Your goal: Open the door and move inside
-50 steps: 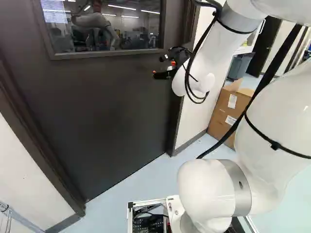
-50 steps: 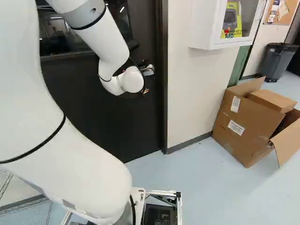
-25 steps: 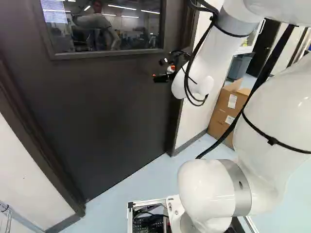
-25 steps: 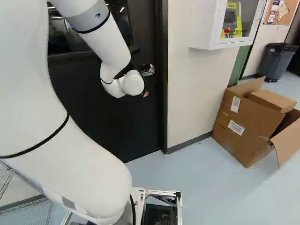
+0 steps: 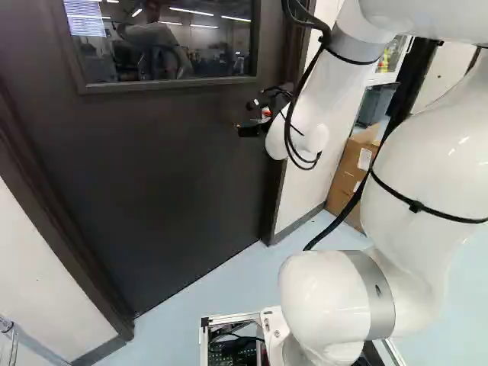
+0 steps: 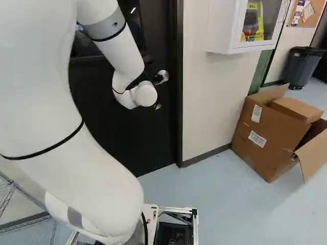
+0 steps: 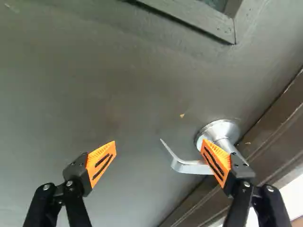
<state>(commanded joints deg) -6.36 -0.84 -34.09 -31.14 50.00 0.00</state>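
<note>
the door (image 7: 94, 85) is shut, ahead of the gripper (image 5: 244, 114), whose two fingers are spread wide. the lever handle (image 7: 188, 167) reaches partly between them, its root behind one orange pad (image 7: 222, 160); whether they touch, i can't tell. the frame (image 7: 284, 122) runs beyond that finger.

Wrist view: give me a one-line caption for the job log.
Jaws open at the dark door, the silver lever handle partly hidden behind one of the orange pads.

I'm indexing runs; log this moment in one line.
door closed | lever handle ungripped | fingers open, one overlapping handle in wrist view | contact unclear
</note>
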